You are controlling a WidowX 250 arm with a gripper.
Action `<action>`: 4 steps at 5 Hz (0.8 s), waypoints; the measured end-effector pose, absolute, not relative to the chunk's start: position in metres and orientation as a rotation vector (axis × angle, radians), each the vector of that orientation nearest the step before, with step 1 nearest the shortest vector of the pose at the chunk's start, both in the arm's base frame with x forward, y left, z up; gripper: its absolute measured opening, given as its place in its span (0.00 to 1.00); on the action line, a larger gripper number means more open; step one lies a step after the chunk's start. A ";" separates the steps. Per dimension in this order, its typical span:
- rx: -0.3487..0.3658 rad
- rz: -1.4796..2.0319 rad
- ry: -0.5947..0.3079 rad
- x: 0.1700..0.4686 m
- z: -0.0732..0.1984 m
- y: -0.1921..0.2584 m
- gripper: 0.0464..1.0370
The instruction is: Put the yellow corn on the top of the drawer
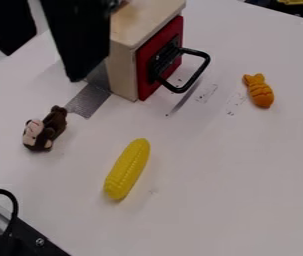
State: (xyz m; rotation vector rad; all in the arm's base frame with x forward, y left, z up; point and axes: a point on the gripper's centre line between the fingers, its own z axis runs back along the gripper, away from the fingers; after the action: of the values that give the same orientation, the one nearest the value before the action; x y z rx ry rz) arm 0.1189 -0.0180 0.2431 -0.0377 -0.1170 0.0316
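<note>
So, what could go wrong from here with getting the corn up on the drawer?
The corn is rounded and lies loose on the table, so it might roll or twist when pinched. The gripper hangs close beside the drawer and could knock it on the way out. The handle juts out, so a low carry might catch it.

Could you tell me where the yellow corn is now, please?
In the camera view, the corn lies on the table, left of centre, lower right of the monkey plush.
</note>
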 end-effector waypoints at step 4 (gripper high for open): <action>-0.033 0.058 -0.056 0.168 0.132 0.027 0.96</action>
State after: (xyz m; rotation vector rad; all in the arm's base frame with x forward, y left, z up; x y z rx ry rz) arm 0.1682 0.0271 0.1316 -0.0335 -0.0558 0.0583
